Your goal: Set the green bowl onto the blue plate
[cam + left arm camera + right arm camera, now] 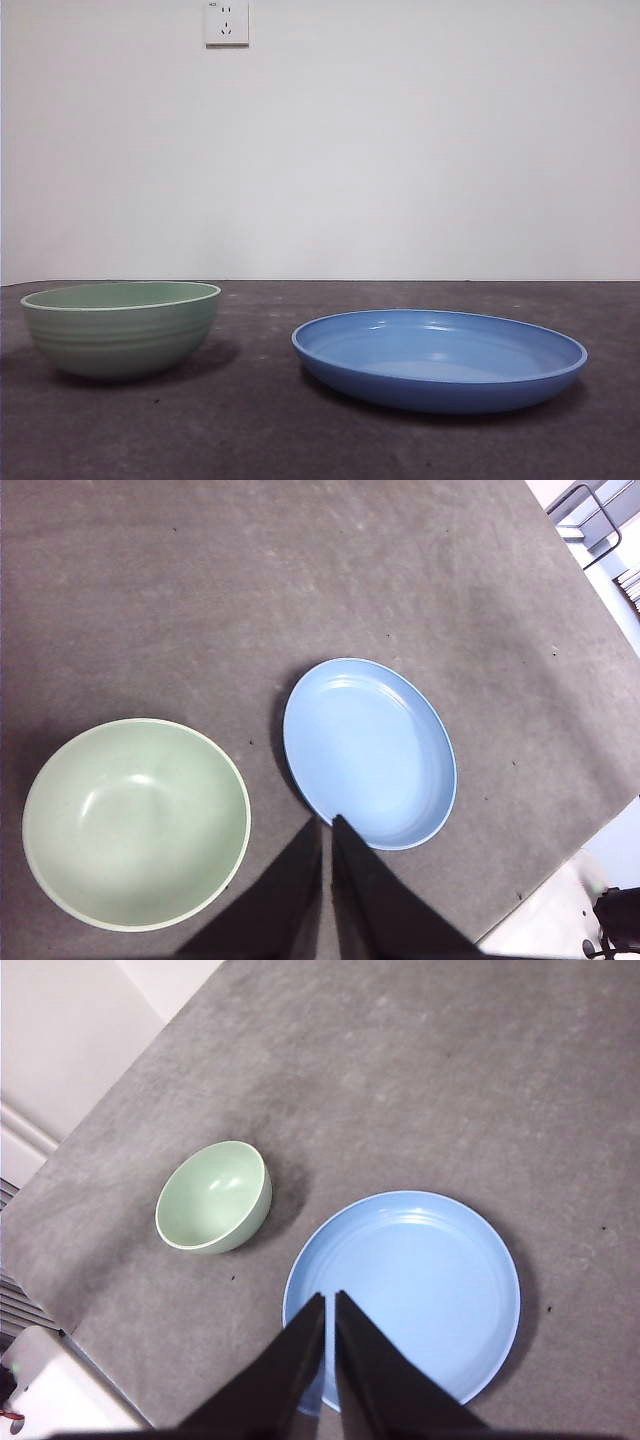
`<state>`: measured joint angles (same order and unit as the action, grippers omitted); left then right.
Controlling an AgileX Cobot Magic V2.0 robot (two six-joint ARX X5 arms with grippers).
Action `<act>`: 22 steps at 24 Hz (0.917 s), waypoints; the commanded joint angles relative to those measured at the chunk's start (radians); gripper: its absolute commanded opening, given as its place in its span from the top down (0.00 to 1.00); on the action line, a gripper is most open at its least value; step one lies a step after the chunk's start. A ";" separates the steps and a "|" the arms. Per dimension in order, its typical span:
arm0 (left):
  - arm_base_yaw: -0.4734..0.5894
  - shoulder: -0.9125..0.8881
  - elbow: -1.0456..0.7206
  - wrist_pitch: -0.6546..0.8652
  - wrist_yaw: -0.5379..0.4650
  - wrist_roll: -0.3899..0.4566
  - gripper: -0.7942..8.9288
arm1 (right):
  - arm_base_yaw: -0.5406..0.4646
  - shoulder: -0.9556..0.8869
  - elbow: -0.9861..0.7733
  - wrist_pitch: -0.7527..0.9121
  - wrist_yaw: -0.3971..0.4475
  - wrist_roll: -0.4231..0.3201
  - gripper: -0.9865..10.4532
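the bowl [122, 328] sits upright on the grey table [260, 420], beside the plate [440, 360] but apart from it, both empty; the left gripper [327, 825] and right gripper [329, 1300] hang high above, jaws closed together, grasping nothing

The blue plate [440, 365] looks like glossy, smooth ceramic; the green bowl [122, 330] is ridged and duller; the table [300, 430] is matt, rough grey.
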<state>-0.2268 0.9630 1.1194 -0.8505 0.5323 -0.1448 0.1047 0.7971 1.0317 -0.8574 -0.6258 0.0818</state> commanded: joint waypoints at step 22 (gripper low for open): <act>-0.003 0.014 0.020 -0.032 -0.091 0.024 0.37 | 0.005 0.005 0.016 -0.026 -0.003 -0.022 0.37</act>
<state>-0.2272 0.9642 1.1194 -0.8875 0.4572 -0.1394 0.1047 0.7971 1.0317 -0.8875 -0.6266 0.0731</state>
